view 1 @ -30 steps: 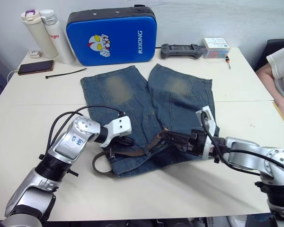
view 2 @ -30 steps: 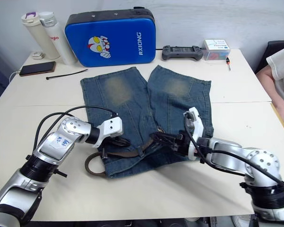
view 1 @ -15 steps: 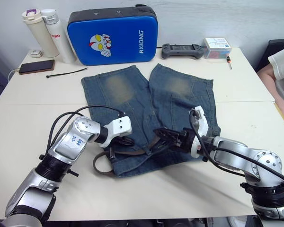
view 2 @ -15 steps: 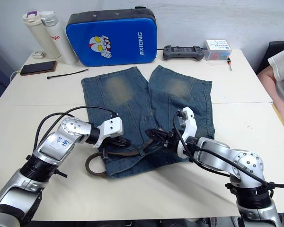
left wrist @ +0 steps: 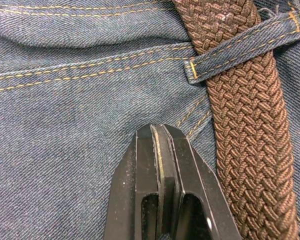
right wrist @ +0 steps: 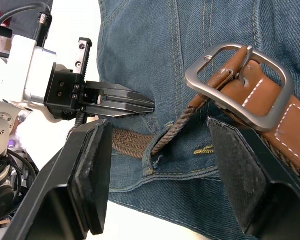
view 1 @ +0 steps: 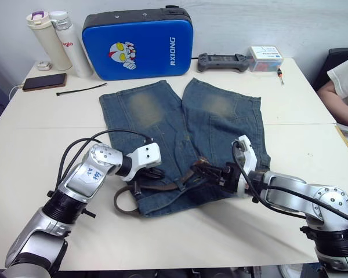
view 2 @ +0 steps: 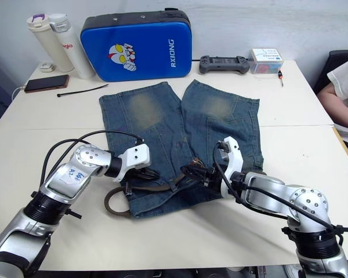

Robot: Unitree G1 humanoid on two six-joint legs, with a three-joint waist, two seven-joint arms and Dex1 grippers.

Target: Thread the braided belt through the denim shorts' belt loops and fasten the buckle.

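The denim shorts (view 1: 180, 124) lie flat on the white table, waistband toward me. The braided belt (view 1: 162, 186) runs along the waistband and passes under a belt loop (left wrist: 240, 47); a bend of it curls off the shorts' left corner (view 1: 123, 202). The silver buckle (right wrist: 240, 82), on a tan leather tab, lies on the denim near the waistband's middle. My left gripper (view 1: 155, 174) is shut, its tips (left wrist: 160, 150) resting on bare denim beside the belt. My right gripper (right wrist: 160, 125) is open, its fingers (right wrist: 92, 180) straddling the belt just short of the buckle.
At the back stand a blue padded case (view 1: 136, 40), two bottles (view 1: 61, 43), a phone (view 1: 43, 82), a black cable tie (view 1: 81, 90), a controller (view 1: 221, 61) and a small box (view 1: 265, 58). A person's arm (view 1: 342, 98) is at the right edge.
My right gripper slid left along the waistband toward the buckle, then eased back a little to the right. The left arm has stayed put.
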